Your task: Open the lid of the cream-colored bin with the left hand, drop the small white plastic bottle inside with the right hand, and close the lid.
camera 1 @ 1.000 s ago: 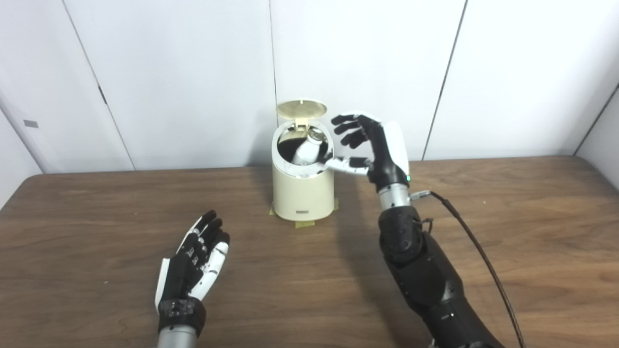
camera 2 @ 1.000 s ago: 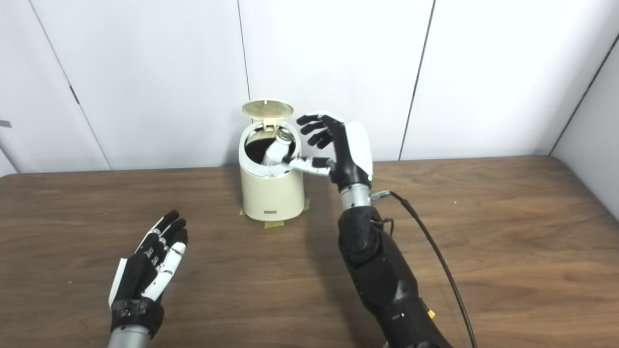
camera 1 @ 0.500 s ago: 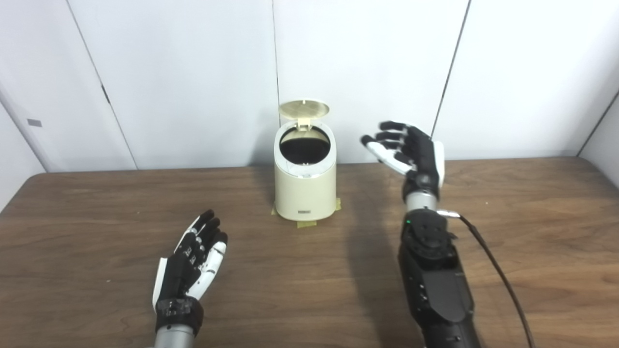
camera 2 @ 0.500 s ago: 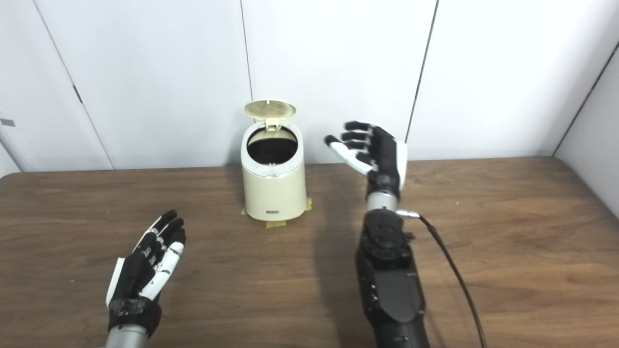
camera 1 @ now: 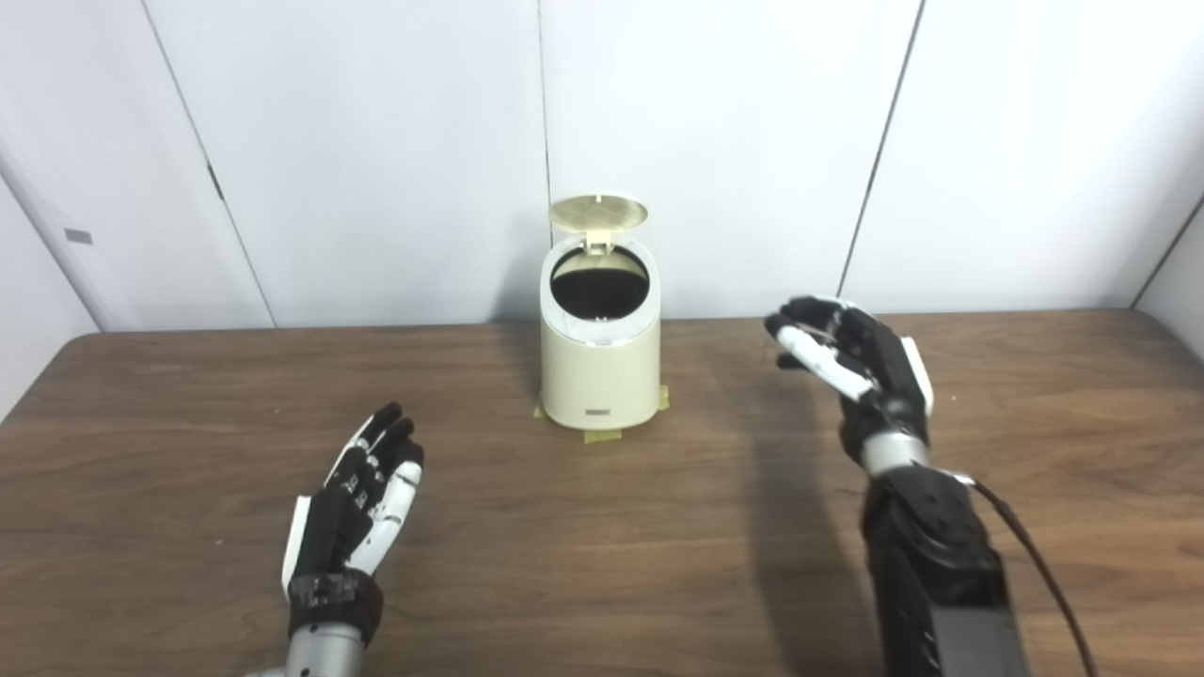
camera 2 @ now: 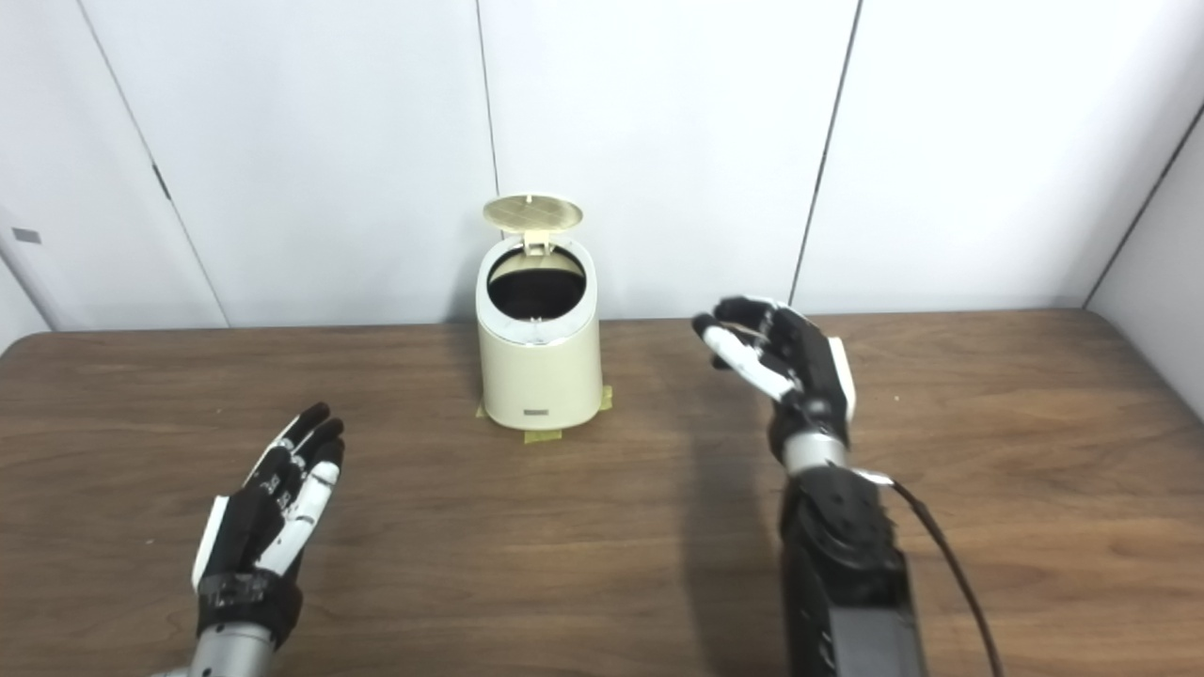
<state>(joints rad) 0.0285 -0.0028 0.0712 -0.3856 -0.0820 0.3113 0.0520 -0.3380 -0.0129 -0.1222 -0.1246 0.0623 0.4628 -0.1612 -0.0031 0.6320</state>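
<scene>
- The bin [camera 1: 601,353] stands on the table [camera 1: 602,527] at twelve o'clock, near the far edge, before the wall [camera 1: 376,141].
- Its lid [camera 1: 598,212] stands up at the rim's back.
- The left hand [camera 1: 353,508] is at eight o'clock of the bin, well apart.
- The right hand [camera 1: 861,362] is at three o'clock, raised above the table.

A bare test room or lab rather than a home — the wood-grain bench [camera 1: 188,395] stands against plain white wall panels [camera 1: 376,141] split by thin dark seams, with nothing hung on them but a small grey tag [camera 1: 78,236] at the left. The cream-colored bin [camera 1: 602,371] sits on strips of yellowish tape [camera 1: 602,434] stuck to the bench — a marked spot, as in a set-up trial. A black cable [camera 1: 1035,555] trails along the robot's right arm.
</scene>
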